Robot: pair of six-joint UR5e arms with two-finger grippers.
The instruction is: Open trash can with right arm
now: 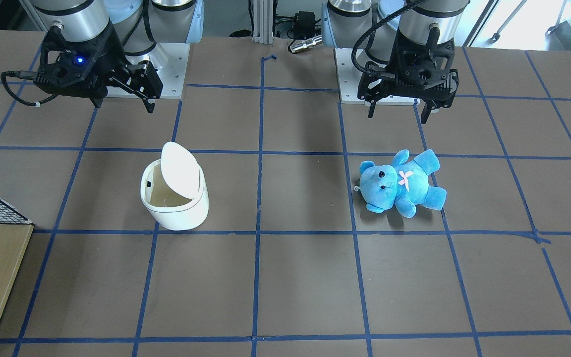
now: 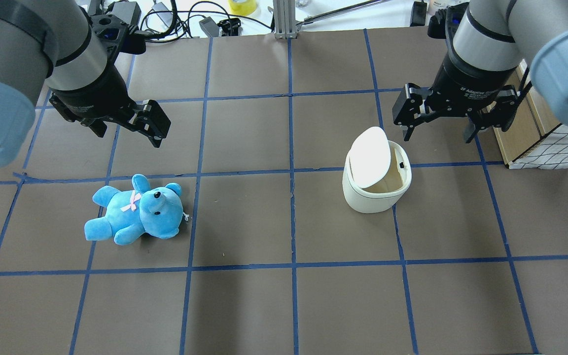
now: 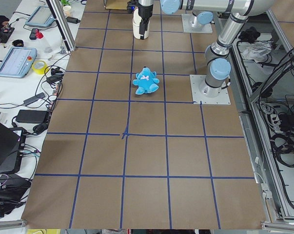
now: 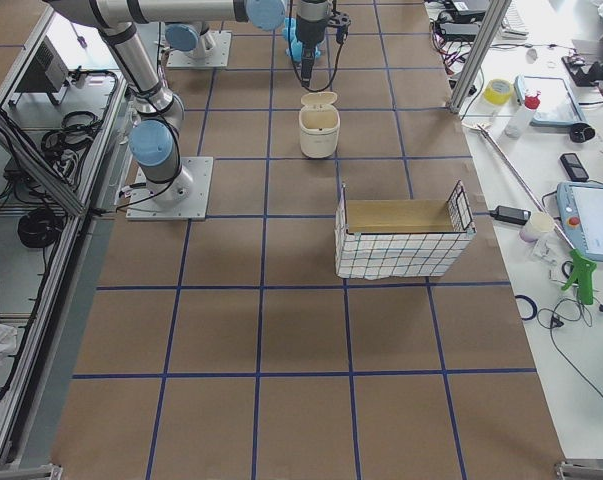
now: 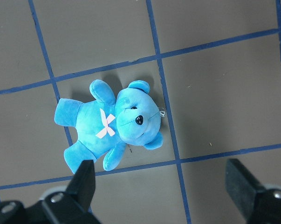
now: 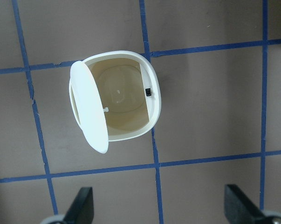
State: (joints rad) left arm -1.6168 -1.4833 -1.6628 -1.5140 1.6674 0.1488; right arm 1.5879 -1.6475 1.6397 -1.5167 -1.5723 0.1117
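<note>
Desk (image 2: 284, 296): brown with a blue tape grid, and both arms hang over it.

Right arm (image 2: 486, 44): the right gripper (image 2: 438, 134) is above the trash can and off to one side, not touching it. Its fingers (image 6: 82, 205) are spread wide and hold nothing.

Left arm (image 2: 67, 74): the left gripper (image 1: 398, 113) is over the bear. Its fingers (image 5: 84, 179) are also spread and empty.

Wire basket (image 4: 401, 250): on the desk near the can, towards the robot's right end.

Trash can (image 2: 370, 197): upright on the robot's right half of the desk, at a tape crossing.

Blue bear (image 2: 136, 214): lying on the left half, well apart from the can.

Lid (image 2: 370, 155): swung up on its pivot to a steep tilt, so the mouth is exposed.

Progress: we judge the opening done. The lid is up and nothing is touching it. At most the right arm has to pull clear, and we'd check that the lid holds that angle.

Views:
- The right wrist view looks straight down the can. It shows a bare interior and a small black latch (image 6: 148, 92) on the rim, and only this view shows the whole inside.
- The overhead and front views show the lid tilt but only part of the inside.
- The right-end view shows the whole basket, while the front view catches only its corner.
- The left wrist view shows only the bear.
- In the left-end view the can is too far and small for us to read the lid.
</note>
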